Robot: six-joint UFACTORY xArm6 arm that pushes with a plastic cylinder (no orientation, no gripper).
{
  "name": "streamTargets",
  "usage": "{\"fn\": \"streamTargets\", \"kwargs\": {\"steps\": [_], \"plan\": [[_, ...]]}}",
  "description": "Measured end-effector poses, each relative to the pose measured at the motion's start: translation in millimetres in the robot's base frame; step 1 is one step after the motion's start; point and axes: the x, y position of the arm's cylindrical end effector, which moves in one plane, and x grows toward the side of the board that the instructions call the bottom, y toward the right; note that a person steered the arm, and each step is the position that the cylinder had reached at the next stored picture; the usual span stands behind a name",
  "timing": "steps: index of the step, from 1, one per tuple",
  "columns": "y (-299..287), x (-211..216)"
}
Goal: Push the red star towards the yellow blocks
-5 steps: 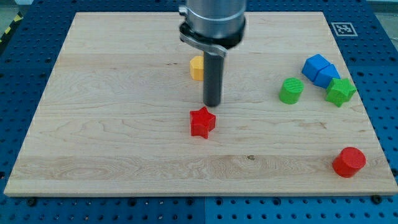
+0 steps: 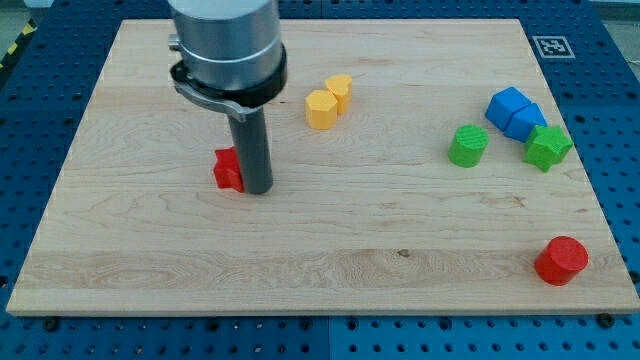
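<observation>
The red star lies on the wooden board, left of the middle, partly hidden by my rod. My tip rests against the star's right side. Two yellow blocks stand together up and to the right: a yellow hexagon and a second yellow block just behind it. The star is well left of and below them.
A green cylinder, two blue blocks and a green star cluster at the right. A red cylinder sits at the bottom right. A marker tag is at the board's top right corner.
My rod has moved left by about a sixth of the board. The red star has slid left and slightly up with it. The second yellow block now shows.
</observation>
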Motion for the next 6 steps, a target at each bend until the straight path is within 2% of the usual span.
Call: {"fn": "streamTargets", "kwargs": {"steps": [1,2,4,5,6], "plan": [[-3,23],[-40,30],[-42,-85],[-51,-88],[-84,-46]]}}
